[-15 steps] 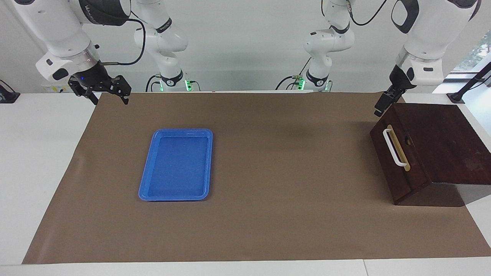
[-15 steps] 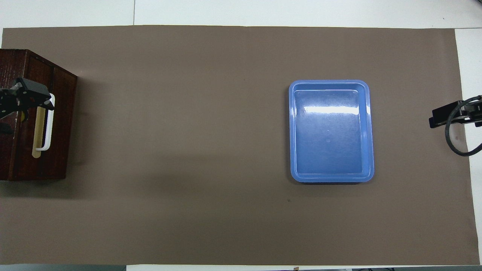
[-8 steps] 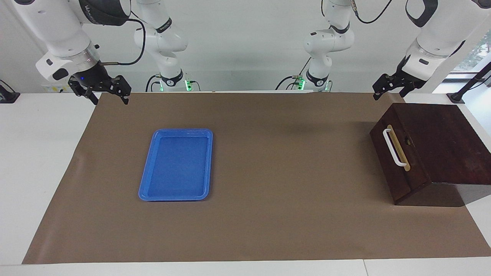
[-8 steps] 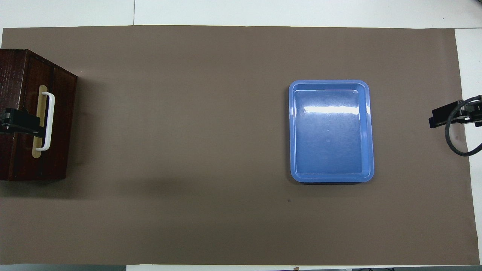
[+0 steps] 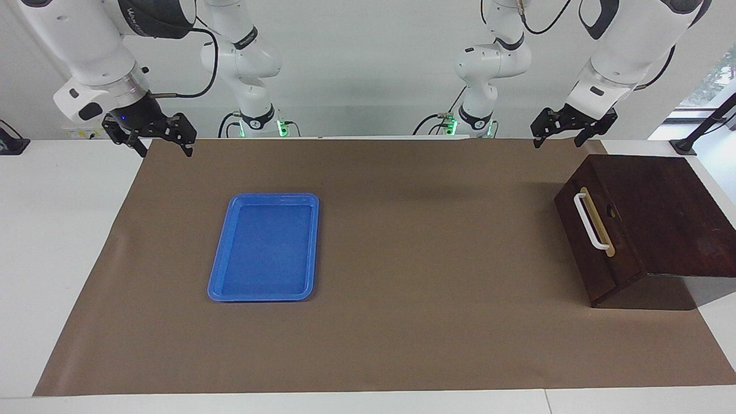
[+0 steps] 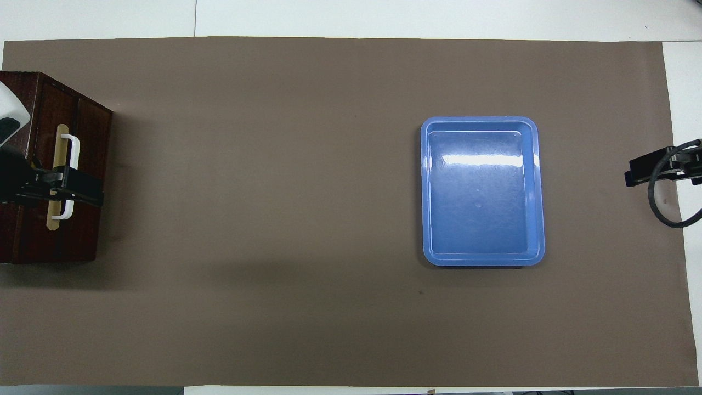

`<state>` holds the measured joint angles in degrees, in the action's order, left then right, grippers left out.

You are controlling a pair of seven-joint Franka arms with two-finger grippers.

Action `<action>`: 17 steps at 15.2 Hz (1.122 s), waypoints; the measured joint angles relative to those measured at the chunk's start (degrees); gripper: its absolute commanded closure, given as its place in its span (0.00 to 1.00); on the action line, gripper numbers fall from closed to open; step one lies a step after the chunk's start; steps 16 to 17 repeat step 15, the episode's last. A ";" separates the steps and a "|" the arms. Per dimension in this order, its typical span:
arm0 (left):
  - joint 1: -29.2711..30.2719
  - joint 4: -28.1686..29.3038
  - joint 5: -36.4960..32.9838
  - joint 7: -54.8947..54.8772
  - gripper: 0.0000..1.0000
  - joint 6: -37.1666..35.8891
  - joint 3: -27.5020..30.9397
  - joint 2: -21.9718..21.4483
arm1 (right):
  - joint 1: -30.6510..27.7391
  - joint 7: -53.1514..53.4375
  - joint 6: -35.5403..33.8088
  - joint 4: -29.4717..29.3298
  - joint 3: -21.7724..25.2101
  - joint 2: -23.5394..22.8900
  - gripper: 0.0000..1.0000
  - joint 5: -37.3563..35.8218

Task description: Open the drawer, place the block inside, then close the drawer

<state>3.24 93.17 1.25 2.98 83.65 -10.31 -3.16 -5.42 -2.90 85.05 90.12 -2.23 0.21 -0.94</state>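
The drawer (image 5: 601,253) is the front of a dark brown wooden box at the left arm's end of the table. It is closed, and its white bar handle (image 5: 589,221) is free. The block is out of view. My left gripper (image 5: 556,138) hangs open high in the air, touching nothing. In the overhead view the left gripper (image 6: 77,188) covers part of the handle (image 6: 72,153). My right gripper (image 5: 164,147) waits open and empty above the mat's edge at the right arm's end, and only the tip of the right gripper (image 6: 639,174) shows in the overhead view.
An empty blue plastic tray (image 5: 261,247) lies on the brown mat (image 5: 431,276) toward the right arm's end; it is the blue tray (image 6: 482,192) in the overhead view. The wooden box (image 6: 33,241) sits at the mat's edge.
My left gripper has turned and moved a short way sideways, staying at the same height. The right arm has not moved. The drawer stays closed.
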 measured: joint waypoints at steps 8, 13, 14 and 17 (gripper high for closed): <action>-0.76 0.87 0.43 -5.48 0.00 2.41 -0.18 -0.43 | 0.00 0.00 0.00 0.00 0.00 0.00 0.00 0.00; -0.85 2.05 0.47 -3.18 0.00 3.00 -0.18 -0.57 | 0.00 0.00 0.00 0.00 0.00 0.00 0.00 0.00; -0.89 2.22 0.48 -3.04 0.00 3.07 -0.18 -0.63 | 0.00 0.00 0.00 0.00 0.00 0.00 0.00 0.00; -0.93 2.36 0.48 -2.97 0.00 3.15 -0.18 -0.72 | 0.00 0.00 0.00 0.00 0.00 0.00 0.00 0.00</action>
